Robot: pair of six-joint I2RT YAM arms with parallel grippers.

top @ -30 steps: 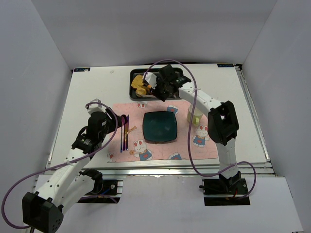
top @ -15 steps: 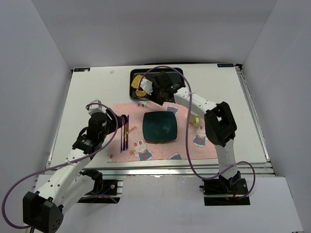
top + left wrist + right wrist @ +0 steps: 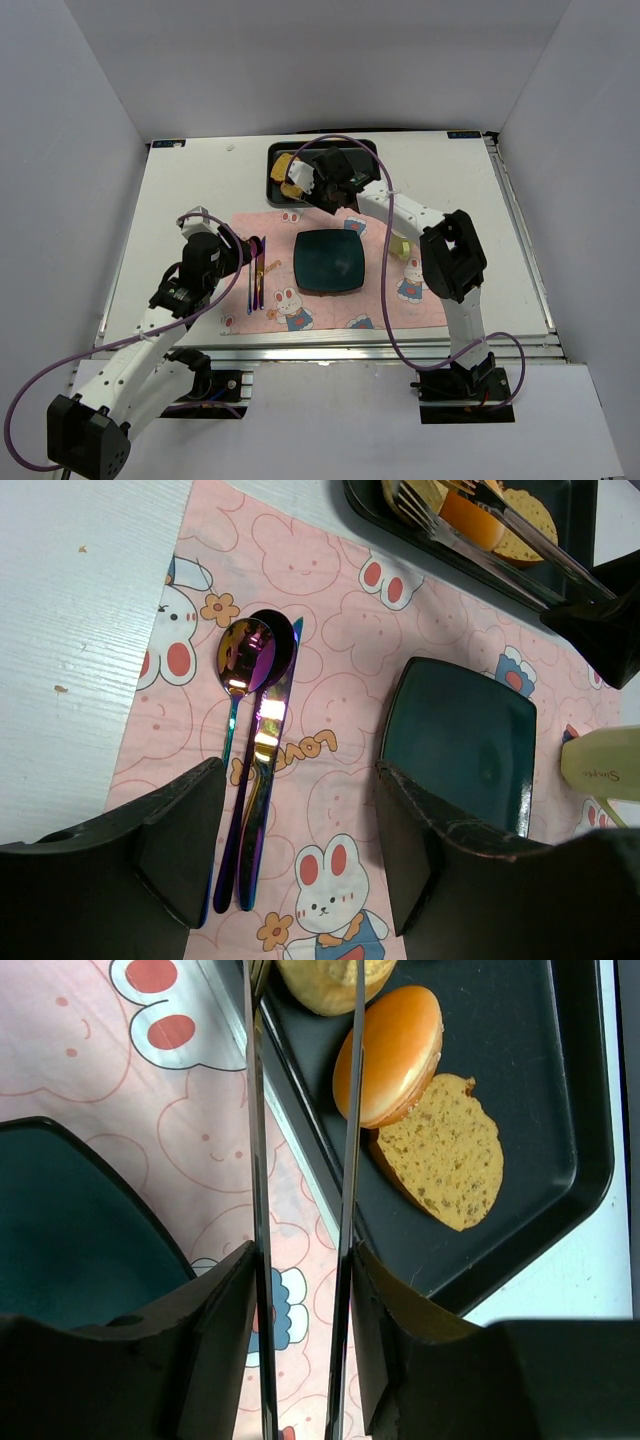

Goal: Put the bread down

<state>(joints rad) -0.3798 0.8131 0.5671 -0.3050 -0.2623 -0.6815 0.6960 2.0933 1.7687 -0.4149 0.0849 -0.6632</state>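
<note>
1. I've got the bread (image 3: 325, 980) at the very top of my right wrist view. It's a small, pale, round bun lying in the left end of the black tray (image 3: 520, 1040). That tray sits against the far edge of the bench (image 3: 180, 200), roughly midway along it.
2. Sharing the tray are an orange roll (image 3: 392, 1050) and a toasted slice (image 3: 445, 1155), just beside the bun. Neither is mine to take.
3. Handling call: I expect it to be light, soft and springy, with a dry crust that shouldn't slip. It will probably dent if I squeeze hard, and thin tongs could bite into it. I'd take it across its widest part, low on the sides, and close gently.
4. The right pincer (image 3: 303, 1020) holds a pair of metal tongs, their two long thin arms standing apart, partly open, with the mat (image 3: 190, 1130) and the tray's rim showing through the gap.
5. The bun lies across the tongs' far ends, but the tips run off the top of the view, so I can't tell whether they touch it. Nothing looks clamped between the tongs' arms.
6. One arm of the tongs crosses in front of the orange roll's edge, and whether it touches there I can't tell either.
7. The left pincer (image 3: 300, 810) is wide open and empty. It hovers over the mat by the spoon (image 3: 243, 655) and knife (image 3: 265, 770), on the left half of the bench.
8. The teal plate (image 3: 460, 740) lies bare on the mat, on the near side of the tray. My guess is that's where the bun should land.
</note>
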